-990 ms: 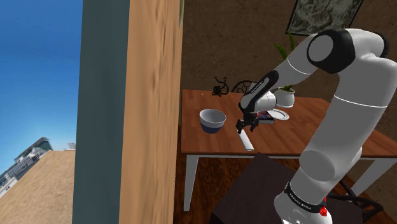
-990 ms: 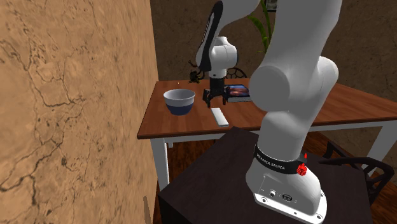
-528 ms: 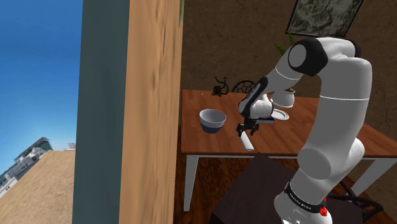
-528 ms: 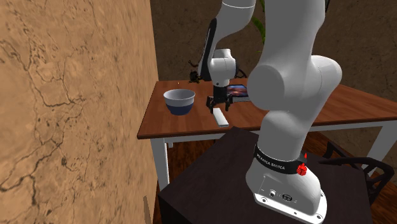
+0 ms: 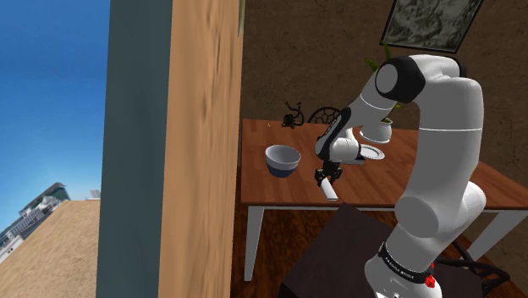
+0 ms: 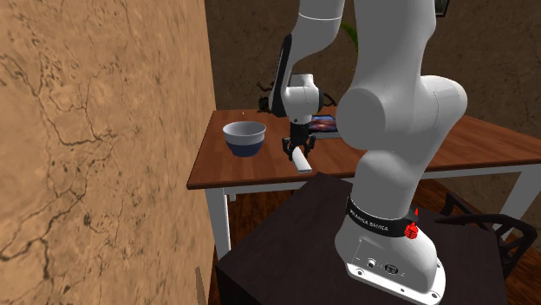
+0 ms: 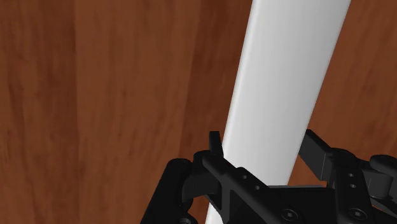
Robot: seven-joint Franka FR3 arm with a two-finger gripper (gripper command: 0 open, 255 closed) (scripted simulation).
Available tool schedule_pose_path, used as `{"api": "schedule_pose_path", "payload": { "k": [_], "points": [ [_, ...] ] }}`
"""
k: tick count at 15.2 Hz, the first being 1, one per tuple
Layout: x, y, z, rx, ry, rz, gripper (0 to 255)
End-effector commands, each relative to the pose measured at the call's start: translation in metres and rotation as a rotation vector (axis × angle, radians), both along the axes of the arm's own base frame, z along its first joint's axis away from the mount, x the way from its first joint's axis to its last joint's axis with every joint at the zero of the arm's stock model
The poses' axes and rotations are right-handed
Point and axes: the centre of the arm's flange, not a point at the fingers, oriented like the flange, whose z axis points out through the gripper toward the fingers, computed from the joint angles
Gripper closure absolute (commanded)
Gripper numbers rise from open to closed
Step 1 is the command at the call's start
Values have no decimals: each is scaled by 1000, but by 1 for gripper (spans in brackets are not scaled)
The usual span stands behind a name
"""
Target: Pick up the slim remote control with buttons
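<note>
A slim plain white remote (image 5: 327, 189) lies flat on the wooden table (image 5: 398, 182) close to its front edge. It also shows as a short white bar (image 6: 301, 160) in the second exterior view. My black gripper (image 5: 325, 177) stands straight down over the remote's far end, low at the tabletop (image 6: 299, 149). In the wrist view the remote (image 7: 286, 83) runs lengthwise between the two fingers. My gripper (image 7: 264, 149) is shut on it, one finger pressed against each long edge. No buttons show on the remote's surface.
A white and blue bowl (image 5: 283, 159) stands just to the shoulder view's left of the gripper. Behind it are a plate (image 5: 372, 154), a book (image 6: 322, 124), a potted plant (image 5: 382, 127) and a small black bicycle figure (image 5: 293, 115). A tall wall (image 5: 203, 144) rises at the left.
The gripper has come down from above the remote to the tabletop. Its fingers have gone from wide apart to closed against the remote's sides. The remote has not moved.
</note>
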Motion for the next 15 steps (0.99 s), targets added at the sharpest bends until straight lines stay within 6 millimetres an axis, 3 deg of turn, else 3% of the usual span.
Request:
{"api": "schedule_pose_path", "payload": {
  "k": [1, 7, 15],
  "points": [
    [1, 0, -1, 0, 0, 2, 255],
    [-1, 1, -1, 0, 0, 2, 255],
    [-1, 1, 41, 0, 0, 2, 255]
  ]
}}
